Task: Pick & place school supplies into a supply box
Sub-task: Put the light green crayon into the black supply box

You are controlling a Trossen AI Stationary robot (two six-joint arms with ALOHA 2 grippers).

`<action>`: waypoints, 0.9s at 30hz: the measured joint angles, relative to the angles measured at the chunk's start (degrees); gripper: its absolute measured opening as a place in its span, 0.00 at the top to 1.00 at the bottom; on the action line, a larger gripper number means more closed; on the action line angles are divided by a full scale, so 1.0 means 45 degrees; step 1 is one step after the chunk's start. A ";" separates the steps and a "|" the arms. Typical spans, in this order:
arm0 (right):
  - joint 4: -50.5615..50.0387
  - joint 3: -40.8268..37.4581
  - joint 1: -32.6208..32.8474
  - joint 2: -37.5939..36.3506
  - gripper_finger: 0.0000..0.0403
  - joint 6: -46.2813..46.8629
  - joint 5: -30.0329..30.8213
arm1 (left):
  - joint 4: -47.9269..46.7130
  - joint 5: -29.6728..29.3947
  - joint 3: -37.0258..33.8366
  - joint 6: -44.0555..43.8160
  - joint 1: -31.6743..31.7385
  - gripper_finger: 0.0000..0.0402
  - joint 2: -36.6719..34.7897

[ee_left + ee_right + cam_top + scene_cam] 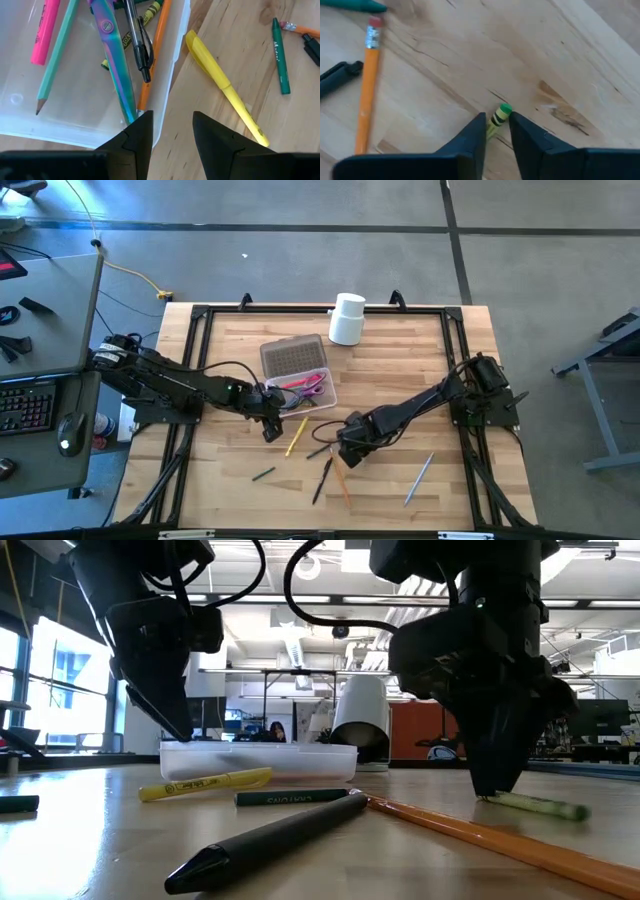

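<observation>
Right end effector (497,131) is closing around a green-and-yellow crayon (499,116), its length hidden; left end effector (172,131) spread.

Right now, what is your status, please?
Right pincer closing around green crayon. Left pincer open, at supply box edge. Nothing in the way.

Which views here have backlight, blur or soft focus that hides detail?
Low view: bright windows and ceiling lights leave both arms as dark shapes, and the near black pen is soft. Right wrist view: slightly blurred overall, the orange pencil soft-edged. Left wrist view: sharp on the yellow highlighter. High view: evenly lit.
</observation>
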 joint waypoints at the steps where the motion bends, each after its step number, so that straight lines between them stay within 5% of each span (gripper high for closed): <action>1: -0.0024 0.0000 0.0002 0.0005 0.86 -0.0004 -0.0007 | 0.0000 -0.0005 0.0000 0.0001 0.0000 0.57 0.0000; 6: 0.0086 0.0000 -0.0008 0.0005 0.98 -0.0964 -0.0363 | 0.0000 -0.0010 0.0000 0.0004 0.0000 0.57 0.0000; 19: 0.2296 -0.0015 -0.0470 0.0019 0.99 -0.5809 0.0040 | -0.1904 0.1947 0.1324 0.0647 0.0000 0.57 -0.0853; 27: 0.3827 -0.0003 -0.0822 0.0019 0.98 -0.7246 0.0024 | -0.3605 0.1748 0.2710 0.1283 -0.0005 0.57 -0.2059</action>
